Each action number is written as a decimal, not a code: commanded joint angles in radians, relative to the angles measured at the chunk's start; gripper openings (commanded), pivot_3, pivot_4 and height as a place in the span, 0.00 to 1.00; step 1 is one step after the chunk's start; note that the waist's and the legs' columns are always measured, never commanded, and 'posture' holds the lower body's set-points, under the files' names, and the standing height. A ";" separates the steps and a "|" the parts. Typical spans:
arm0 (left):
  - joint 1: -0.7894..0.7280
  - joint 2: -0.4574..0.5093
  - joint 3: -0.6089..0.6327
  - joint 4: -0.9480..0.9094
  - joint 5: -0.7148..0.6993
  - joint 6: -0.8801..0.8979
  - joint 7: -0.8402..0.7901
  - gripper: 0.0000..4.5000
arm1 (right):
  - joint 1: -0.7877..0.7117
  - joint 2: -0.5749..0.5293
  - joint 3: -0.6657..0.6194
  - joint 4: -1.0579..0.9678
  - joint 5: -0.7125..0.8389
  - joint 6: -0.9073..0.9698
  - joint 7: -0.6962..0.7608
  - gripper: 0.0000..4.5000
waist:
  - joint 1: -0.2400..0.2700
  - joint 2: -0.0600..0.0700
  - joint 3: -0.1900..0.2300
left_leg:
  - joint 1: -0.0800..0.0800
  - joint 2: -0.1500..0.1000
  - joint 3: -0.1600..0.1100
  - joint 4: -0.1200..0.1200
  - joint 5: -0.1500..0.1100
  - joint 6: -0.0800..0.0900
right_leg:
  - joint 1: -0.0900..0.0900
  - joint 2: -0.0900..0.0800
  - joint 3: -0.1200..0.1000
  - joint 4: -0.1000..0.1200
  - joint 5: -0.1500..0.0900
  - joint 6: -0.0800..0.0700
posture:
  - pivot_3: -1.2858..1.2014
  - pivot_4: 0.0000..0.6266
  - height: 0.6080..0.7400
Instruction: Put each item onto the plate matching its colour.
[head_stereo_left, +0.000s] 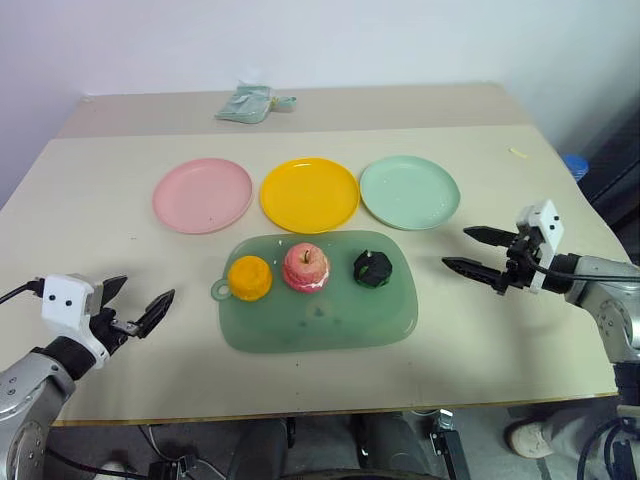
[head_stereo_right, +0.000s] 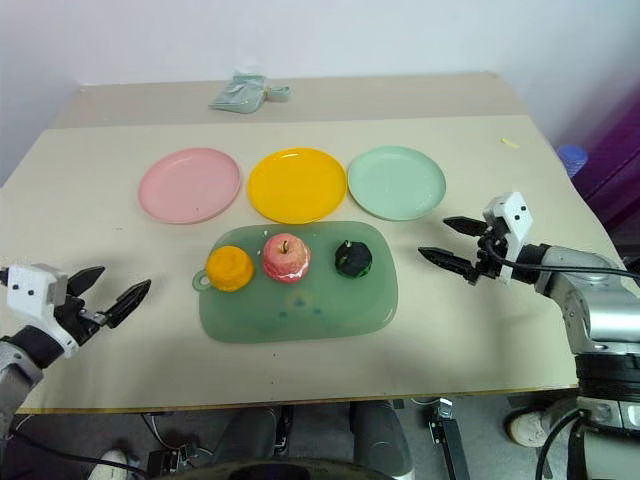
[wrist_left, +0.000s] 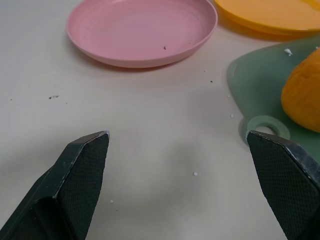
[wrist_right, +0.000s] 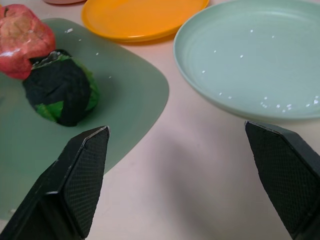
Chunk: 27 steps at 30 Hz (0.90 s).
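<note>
On the green tray (head_stereo_left: 330, 322) lie three toy foods in a row: an orange fruit (head_stereo_left: 249, 277), a pink-red apple (head_stereo_left: 306, 267) and a dark green lumpy piece (head_stereo_left: 372, 268). Behind the tray stand a pink plate (head_stereo_left: 202, 194), a yellow-orange plate (head_stereo_left: 309, 193) and a mint green plate (head_stereo_left: 409, 191), all bare. My left gripper (head_stereo_left: 135, 305) hovers open over the table, left of the tray. My right gripper (head_stereo_left: 470, 250) stands open to the right of the tray, pointing toward the green piece (wrist_right: 61, 93). Nothing is between either pair of fingers.
A pale green cloth wad (head_stereo_left: 247, 103) lies at the far edge of the table. A small yellow scrap (head_stereo_left: 516, 153) lies at the far right. The tray's ring tab (wrist_left: 265, 127) points toward my left gripper.
</note>
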 joint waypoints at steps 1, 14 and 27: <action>-0.005 -0.009 0.019 -0.039 -0.005 -0.007 0.022 1.00 | -0.026 0.009 0.000 -0.003 -0.007 -0.010 -0.010 0.98 | -0.001 0.000 0.000 | 0.000 0.000 0.000 0.000 0.000 0.000 | 0.000 0.000 0.000 0.000 0.000 0.000 | 0.52 0.24 1.00; -0.082 -0.041 -0.012 -0.032 -0.035 -0.001 0.055 1.00 | -0.031 0.044 -0.021 -0.025 -0.034 -0.047 -0.097 0.98 | 0.001 0.000 0.000 | 0.000 0.000 0.000 0.000 0.000 0.000 | 0.000 0.000 0.000 0.000 0.000 0.000 | 0.52 0.24 1.00; -0.372 0.034 -0.145 0.121 -0.153 0.066 -0.130 1.00 | 0.147 0.062 -0.123 -0.349 0.093 0.072 -0.197 0.98 | 0.000 0.000 0.000 | 0.000 -0.002 0.000 0.000 0.000 0.000 | 0.000 0.001 0.000 0.001 0.000 0.000 | 0.52 0.24 1.00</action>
